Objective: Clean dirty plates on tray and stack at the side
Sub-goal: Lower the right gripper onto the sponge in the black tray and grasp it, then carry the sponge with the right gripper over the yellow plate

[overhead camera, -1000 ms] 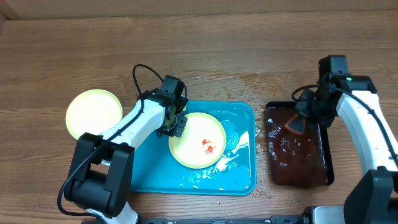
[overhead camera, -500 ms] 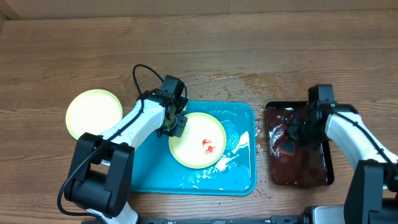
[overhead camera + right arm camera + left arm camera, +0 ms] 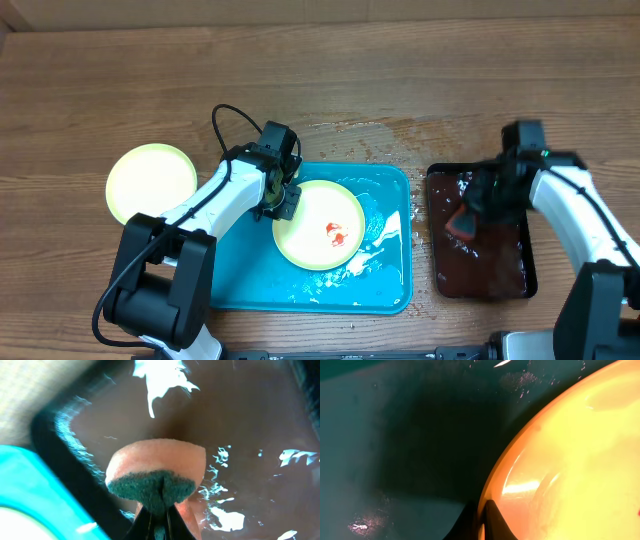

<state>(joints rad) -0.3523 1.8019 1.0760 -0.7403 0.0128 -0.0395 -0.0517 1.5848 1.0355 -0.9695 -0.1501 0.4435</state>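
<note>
- Overhead: left tool (image 3: 283, 198) pinches the rim of red-smeared yellow plate (image 3: 325, 215), which lies in turquoise tray (image 3: 240, 290).
- Right wrist: right tool (image 3: 160, 512) clamps sponge (image 3: 157, 467) above brown tray (image 3: 260, 420).

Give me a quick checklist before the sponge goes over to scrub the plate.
1. Grip: left claw pinches the plate at its rim: ok.
2. Tool: right claw is shut on the sponge: ok.
3. Wetness of the sponge: cannot tell; it hangs over the wet dark tray.
4. Target: red smear shows uncovered on the plate: ok.
5. Support: the plate lies inside the blue tray: ok.
6. Stacking spot: a second yellow plate sits left of the blue tray: ok.
</note>
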